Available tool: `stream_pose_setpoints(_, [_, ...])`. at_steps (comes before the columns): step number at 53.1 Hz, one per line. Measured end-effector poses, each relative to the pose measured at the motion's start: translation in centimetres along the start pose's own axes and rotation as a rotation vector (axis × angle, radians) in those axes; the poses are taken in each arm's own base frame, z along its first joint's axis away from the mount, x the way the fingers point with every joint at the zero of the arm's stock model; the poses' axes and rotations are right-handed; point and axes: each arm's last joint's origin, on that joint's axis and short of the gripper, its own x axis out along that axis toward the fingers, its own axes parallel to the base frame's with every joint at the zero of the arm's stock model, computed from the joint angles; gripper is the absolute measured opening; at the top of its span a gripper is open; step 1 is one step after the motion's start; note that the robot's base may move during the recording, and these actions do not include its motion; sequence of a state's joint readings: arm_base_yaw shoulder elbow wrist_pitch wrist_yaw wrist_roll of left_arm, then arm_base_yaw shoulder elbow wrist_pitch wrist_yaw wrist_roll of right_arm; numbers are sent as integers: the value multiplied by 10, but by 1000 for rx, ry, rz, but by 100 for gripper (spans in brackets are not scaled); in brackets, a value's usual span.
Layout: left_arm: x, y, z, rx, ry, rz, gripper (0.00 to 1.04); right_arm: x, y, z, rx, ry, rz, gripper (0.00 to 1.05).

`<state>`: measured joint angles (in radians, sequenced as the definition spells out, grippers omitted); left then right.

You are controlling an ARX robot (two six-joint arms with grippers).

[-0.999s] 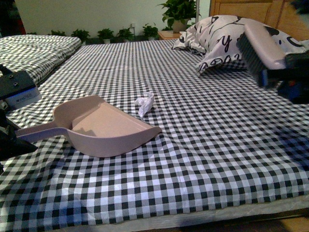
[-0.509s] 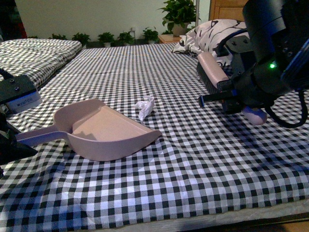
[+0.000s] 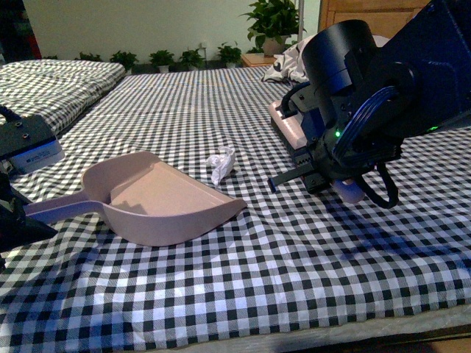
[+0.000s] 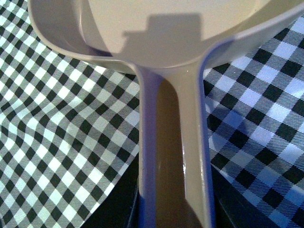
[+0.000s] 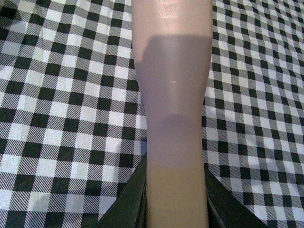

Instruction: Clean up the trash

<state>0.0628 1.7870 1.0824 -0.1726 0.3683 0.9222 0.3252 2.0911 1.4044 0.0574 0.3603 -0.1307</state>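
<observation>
The trash (image 3: 220, 162), a small crumpled wad of white paper, lies on the checked cloth just beyond the far rim of the pink dustpan (image 3: 158, 197). My left gripper (image 3: 16, 213) is shut on the dustpan's handle (image 4: 173, 156) at the left edge; the pan rests on the cloth with its mouth toward the right. My right gripper (image 3: 335, 173) is shut on the pink brush (image 3: 288, 129), whose back also fills the right wrist view (image 5: 172, 95). The brush hangs over the cloth to the right of the trash, apart from it.
A black-and-white checked cloth (image 3: 243, 250) covers the bed. A white pillow with black drawings (image 3: 288, 66) lies at the back right, mostly hidden by my right arm. Potted plants (image 3: 274, 18) line the far wall. A second checked bed (image 3: 51, 77) is at left.
My right arm has swung left and down with the brush, from the far right by the pillow to the middle, closer to the trash. The dustpan and trash have not moved.
</observation>
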Motion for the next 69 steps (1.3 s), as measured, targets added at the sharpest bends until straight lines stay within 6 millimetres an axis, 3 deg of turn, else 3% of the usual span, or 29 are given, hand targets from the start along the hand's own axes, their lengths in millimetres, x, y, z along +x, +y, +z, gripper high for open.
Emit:
stream_pose_setpoints(40, [0,0,0,0,0,0,27,3,49,-18,-123,39,74,19])
stream_pose_setpoints(59, [0,0,0,1,1,0,27,-26,71,-35,-95,51,243,19])
stream_pose_setpoints(69, [0,0,0,10,2,1,27,-45,72,-40,-85,45,354,19])
